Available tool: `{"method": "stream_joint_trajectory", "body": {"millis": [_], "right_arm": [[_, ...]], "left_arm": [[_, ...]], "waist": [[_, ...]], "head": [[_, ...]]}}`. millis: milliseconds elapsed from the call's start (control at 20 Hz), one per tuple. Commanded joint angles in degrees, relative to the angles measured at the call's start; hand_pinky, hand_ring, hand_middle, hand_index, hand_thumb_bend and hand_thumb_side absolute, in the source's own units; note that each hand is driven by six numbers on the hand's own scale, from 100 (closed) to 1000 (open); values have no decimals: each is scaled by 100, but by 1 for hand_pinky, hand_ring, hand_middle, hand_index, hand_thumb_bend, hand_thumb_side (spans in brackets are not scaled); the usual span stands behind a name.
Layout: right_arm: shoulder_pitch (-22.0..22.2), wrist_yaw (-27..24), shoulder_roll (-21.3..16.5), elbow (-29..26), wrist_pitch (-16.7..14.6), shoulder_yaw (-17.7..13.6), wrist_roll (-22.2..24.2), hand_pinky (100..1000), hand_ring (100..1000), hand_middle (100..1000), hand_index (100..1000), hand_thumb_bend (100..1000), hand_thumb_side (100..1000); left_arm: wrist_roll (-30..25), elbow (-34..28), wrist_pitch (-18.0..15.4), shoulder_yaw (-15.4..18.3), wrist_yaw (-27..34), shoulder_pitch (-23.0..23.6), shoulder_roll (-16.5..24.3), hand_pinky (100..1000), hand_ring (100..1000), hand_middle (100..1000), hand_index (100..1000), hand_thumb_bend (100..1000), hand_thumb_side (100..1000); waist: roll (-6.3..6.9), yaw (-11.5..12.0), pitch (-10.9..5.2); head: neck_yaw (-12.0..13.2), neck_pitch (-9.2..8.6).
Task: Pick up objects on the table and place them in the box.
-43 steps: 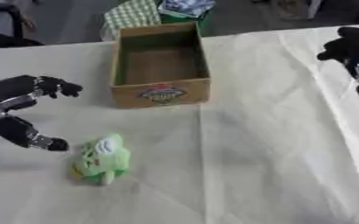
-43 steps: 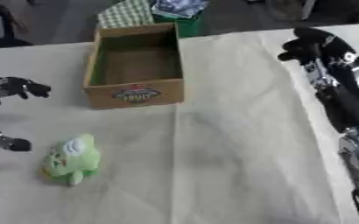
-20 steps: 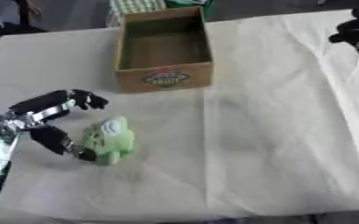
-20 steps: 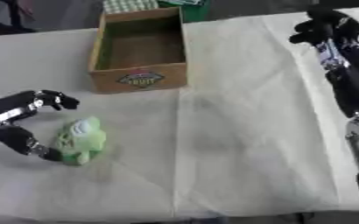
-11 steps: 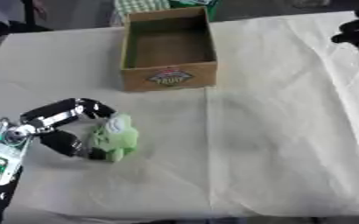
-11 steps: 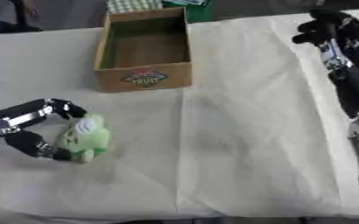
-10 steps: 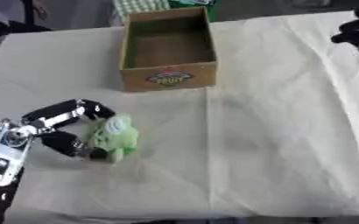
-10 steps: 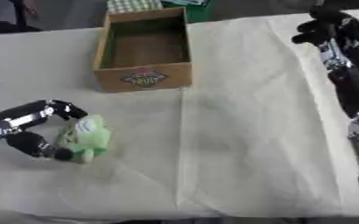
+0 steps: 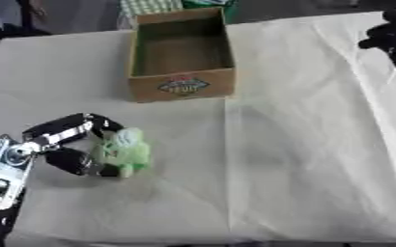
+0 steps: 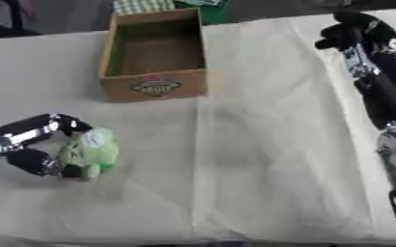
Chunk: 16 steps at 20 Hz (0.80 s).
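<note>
Fingers and thumb of the left hand [image 9: 66, 144] curl around a green toy [image 9: 123, 152] near the table's [image 9: 303, 159] left front edge, one set arching over its top and the other tucked under its lower side. Both touch the toy, which rests on the pale cloth [image 10: 261, 144] covering the table. The toy is soft-looking, light green, with a paler round patch on its upper end; what it depicts cannot be made out. The silver forearm runs from the hand down to the lower left corner.

Beyond the toy, toward the far side, stands an open cardboard box [image 9: 182, 87], well apart from the hand. Its near wall bears a diamond-shaped printed label, and its inside is dark and shows nothing in it. Just behind the box, at the far edge, lie a green checked item [image 9: 150, 6] and something darker beside it.

A crease in the cloth runs from the box's right corner to the near edge.

At the upper right, the right hand [image 10: 358, 30] is raised above the table with fingers curled, holding nothing, its arm running down the right edge.
</note>
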Motion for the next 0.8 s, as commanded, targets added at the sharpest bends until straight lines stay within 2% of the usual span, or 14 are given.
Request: {"method": "stream_joint_trajectory", "body": {"millis": [50, 100, 200, 250, 350, 450, 500, 550, 700, 750, 800], "right_arm": [[-13, 19, -47, -101, 12, -61, 3, 913, 696, 664, 834, 100, 557], [-11, 20, -43, -101, 12, -62, 4, 913, 696, 664, 834, 100, 557], [-4, 22, -38, -101, 12, -63, 5, 913, 696, 664, 834, 100, 556], [-2, 23, -35, -101, 11, -64, 6, 913, 696, 664, 834, 100, 556], [0, 25, -29, -101, 11, -66, 6, 914, 695, 663, 834, 100, 556], [3, 28, -23, -101, 13, -68, 6, 914, 695, 663, 834, 100, 556], [3, 29, -21, -101, 14, -69, 7, 914, 694, 663, 834, 100, 556], [2, 29, -19, -101, 13, -69, 8, 914, 694, 663, 834, 100, 556], [4, 29, -13, -101, 12, -71, 10, 915, 693, 663, 834, 100, 556], [7, 30, -11, -101, 13, -71, 9, 915, 693, 662, 834, 100, 556], [8, 30, -9, -101, 14, -72, 9, 915, 693, 662, 834, 100, 557]], "left_arm": [[-284, -50, -464, 53, -139, -91, 66, 722, 718, 617, 791, 682, 693], [-245, -51, -482, 58, -161, -92, 62, 714, 707, 607, 777, 661, 680], [-144, -61, -500, 69, -186, -92, 57, 695, 675, 573, 743, 563, 636], [-88, -66, -501, 72, -195, -90, 56, 694, 673, 571, 741, 555, 633], [41, -94, -494, 93, -202, -92, 56, 672, 639, 537, 707, 416, 604], [206, -140, -470, 121, -201, -95, 60, 660, 617, 514, 689, 345, 582], [294, -160, -458, 126, -207, -96, 62, 642, 596, 495, 667, 293, 543], [376, -170, -455, 117, -224, -94, 64, 639, 592, 493, 664, 287, 530], [490, -128, -497, 64, -273, -79, 52, 622, 565, 466, 623, 159, 348], [488, -114, -520, 56, -280, -75, 47, 621, 564, 465, 622, 150, 337], [482, -103, -541, 53, -280, -73, 42, 616, 554, 453, 604, 100, 263]], "waist": [[-21, -6, -61], [-20, -6, -59], [-19, -8, -55], [-19, -9, -52], [-18, -9, -47], [-18, -7, -42], [-18, -7, -40], [-19, -8, -37], [-21, -9, -29], [-21, -9, -27], [-21, -8, -25]], "head": [[-32, -67], [-39, -69], [-54, -73], [-59, -77], [-66, -85], [-77, -98], [-81, -103], [-81, -105], [-75, -103], [-75, -100], [-75, -97]]}}
